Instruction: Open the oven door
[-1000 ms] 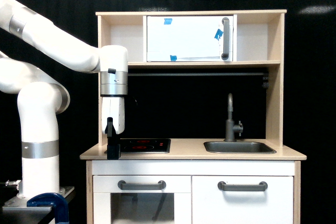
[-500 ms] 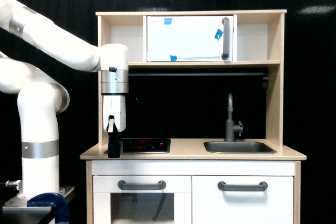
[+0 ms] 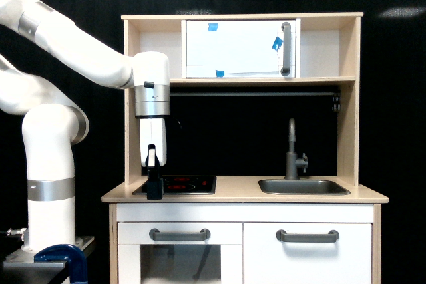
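One small shift is all you have so far: your arm (image 3: 80, 51) has slid toward the exterior view's right, carrying the gripper (image 3: 154, 192) along low over the worktop (image 3: 239, 196) beside the hob (image 3: 180, 184). The oven door (image 3: 239, 48) sits shut under the hob, below the gripper, its handle untouched. You cannot tell whether the fingers are apart or together.

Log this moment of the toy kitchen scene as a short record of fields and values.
oven door: shut, under the hob
handle: horizontal grey bar, along the door's top
gripper: pointing down, low over the counter by the hob, above the door; jaw state unclear
sink: toward the exterior view's right, faucet behind
task progress: door untouched
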You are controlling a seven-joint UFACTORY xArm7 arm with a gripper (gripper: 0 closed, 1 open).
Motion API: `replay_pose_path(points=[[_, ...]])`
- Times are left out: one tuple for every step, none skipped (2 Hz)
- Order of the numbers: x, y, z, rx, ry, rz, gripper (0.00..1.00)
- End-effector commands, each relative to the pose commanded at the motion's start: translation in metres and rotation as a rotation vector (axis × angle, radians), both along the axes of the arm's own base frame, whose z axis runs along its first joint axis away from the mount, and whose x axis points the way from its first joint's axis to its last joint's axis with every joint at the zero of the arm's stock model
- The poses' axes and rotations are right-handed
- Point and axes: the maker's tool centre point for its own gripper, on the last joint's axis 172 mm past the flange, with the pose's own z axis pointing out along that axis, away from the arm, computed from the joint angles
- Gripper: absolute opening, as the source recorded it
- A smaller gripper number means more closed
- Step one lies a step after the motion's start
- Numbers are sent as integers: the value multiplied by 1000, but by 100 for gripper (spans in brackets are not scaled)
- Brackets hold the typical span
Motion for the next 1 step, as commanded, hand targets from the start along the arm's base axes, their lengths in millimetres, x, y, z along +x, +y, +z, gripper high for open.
replay_pose_path(points=[[50,-1,15,45,-60,264,100]])
